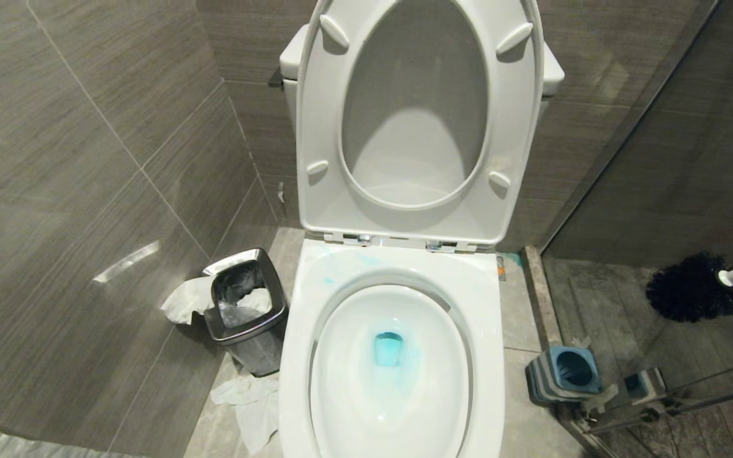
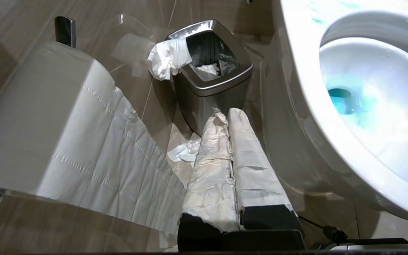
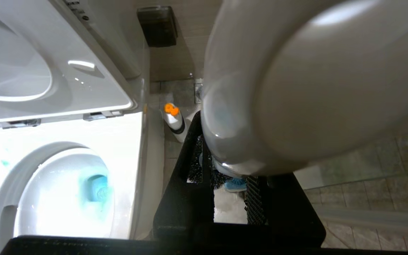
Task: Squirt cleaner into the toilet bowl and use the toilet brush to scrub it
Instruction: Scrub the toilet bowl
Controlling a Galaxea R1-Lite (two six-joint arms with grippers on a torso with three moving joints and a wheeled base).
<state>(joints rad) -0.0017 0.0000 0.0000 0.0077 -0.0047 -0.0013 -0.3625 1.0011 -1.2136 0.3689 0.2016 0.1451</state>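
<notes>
At centre of the head view: toilet bowl (image 1: 392, 375), white ceramic, broad squared rim, seat and lid (image 1: 417, 121) raised upright against the cistern. Cleaner (image 1: 389, 350) present as turquoise liquid pooled at the drain, with pale blue smears on the back of the rim near the hinges.

Right of the bowl, held in the air in front of a glass partition: toilet brush (image 1: 697, 286), black ball-shaped bristle head, white handle running off the picture's right edge. Brush clear of the bowl, well apart from it, above the tiled floor. Right gripper (image 3: 230, 184) clamped on the brush; in the right wrist view the rounded white handle end filled most of the frame, with black bristles showing between the dark fingers (image 3: 186, 166).

Below the brush, on the floor just beside the bowl's right flank: square blue-grey holder (image 1: 564, 375), empty.

Left of the bowl: small steel bin (image 1: 245, 312) with dark liner, white tissue draped over its edge and more tissue (image 1: 249, 401) lying on the floor in front.

Left gripper (image 2: 230, 117) parked low beside the bowl's left side, pointing toward the bin, its paper-wrapped fingers (image 2: 211, 166) pressed together, holding nothing. Toilet roll (image 2: 44, 117) close beside it, a sheet trailing down
</notes>
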